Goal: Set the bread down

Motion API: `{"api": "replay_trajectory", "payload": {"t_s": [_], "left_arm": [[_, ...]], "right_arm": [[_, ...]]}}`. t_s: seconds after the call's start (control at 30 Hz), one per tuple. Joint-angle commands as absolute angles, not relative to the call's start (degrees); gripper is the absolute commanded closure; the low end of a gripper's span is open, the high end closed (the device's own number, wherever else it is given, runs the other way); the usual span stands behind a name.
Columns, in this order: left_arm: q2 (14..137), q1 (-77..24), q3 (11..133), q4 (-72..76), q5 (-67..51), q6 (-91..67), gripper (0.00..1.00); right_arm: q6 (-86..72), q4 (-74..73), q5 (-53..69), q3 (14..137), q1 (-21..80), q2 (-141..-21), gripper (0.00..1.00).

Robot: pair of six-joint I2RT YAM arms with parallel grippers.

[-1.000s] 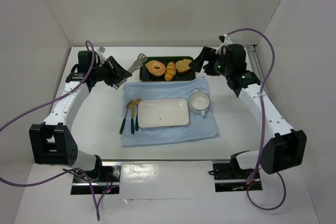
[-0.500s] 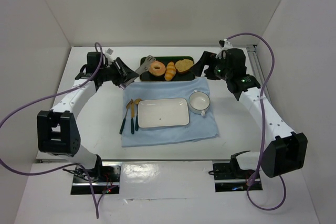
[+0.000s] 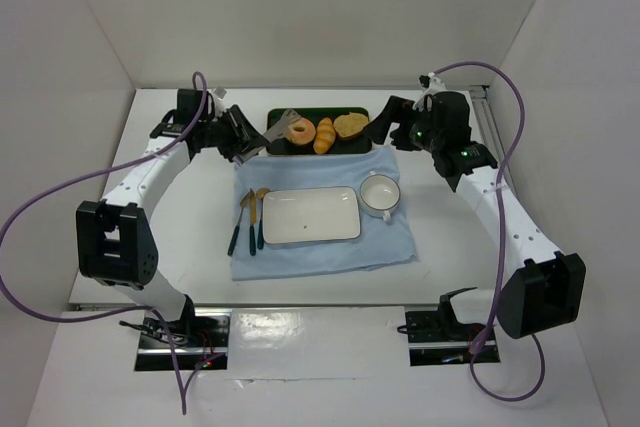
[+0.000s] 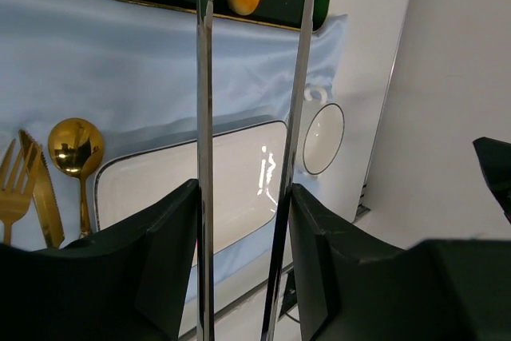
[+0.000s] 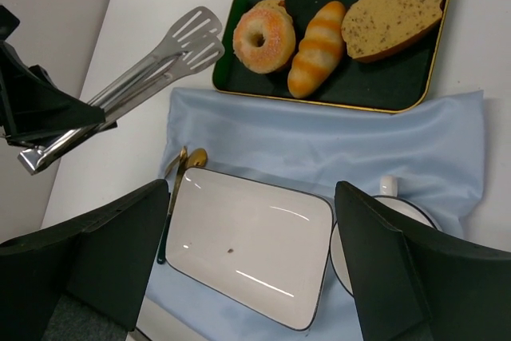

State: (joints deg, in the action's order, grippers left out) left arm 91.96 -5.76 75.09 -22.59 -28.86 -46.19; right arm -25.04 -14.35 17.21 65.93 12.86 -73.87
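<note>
The bread [image 3: 298, 130] [image 5: 264, 36], a round orange-tan ring, lies at the left end of a dark green tray [image 3: 320, 152] [image 5: 375, 85]. My left gripper [image 3: 240, 137] [image 4: 243, 197] is shut on a pair of metal tongs [image 3: 283, 120] [image 5: 160, 65] [image 4: 204, 117]. The tongs' two arms stand apart, and their tips sit at the bread's left edge without gripping it. My right gripper [image 3: 385, 119] [image 5: 251, 189] hangs open and empty above the tray's right end.
A striped roll [image 3: 324, 134] [image 5: 315, 49] and a bread slice [image 3: 349, 126] [image 5: 391, 21] share the tray. On the blue cloth [image 3: 320, 252] lie a white rectangular plate [image 3: 310, 215] [image 5: 251, 241], a cup [image 3: 380, 194] [image 4: 323, 137] and gold cutlery [image 3: 250, 217] [image 4: 72, 149].
My left arm has swung right, carrying the tongs' tips from beside the tray to the bread's left edge. The right arm has barely moved.
</note>
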Motion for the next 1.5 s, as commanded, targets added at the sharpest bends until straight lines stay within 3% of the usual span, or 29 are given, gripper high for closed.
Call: {"api": "replay_trajectory", "payload": {"t_s": [0.0,0.5,1.47], "left_arm": [[90.97,-5.27,76.82,-25.66,-28.39,-43.68,0.41],[91.05,-3.16,70.41,-24.71,-30.67,-43.15,0.41],[98.17,-3.16,76.11,-18.63,-32.34,-47.37,0.41]], "right_arm": [[-25.22,-10.11,17.67,65.31,12.48,-73.04,0.09],[-25.75,-8.96,18.19,65.83,12.48,-74.62,0.09],[-25.75,-9.49,19.25,63.63,9.32,-73.56,0.09]]}}
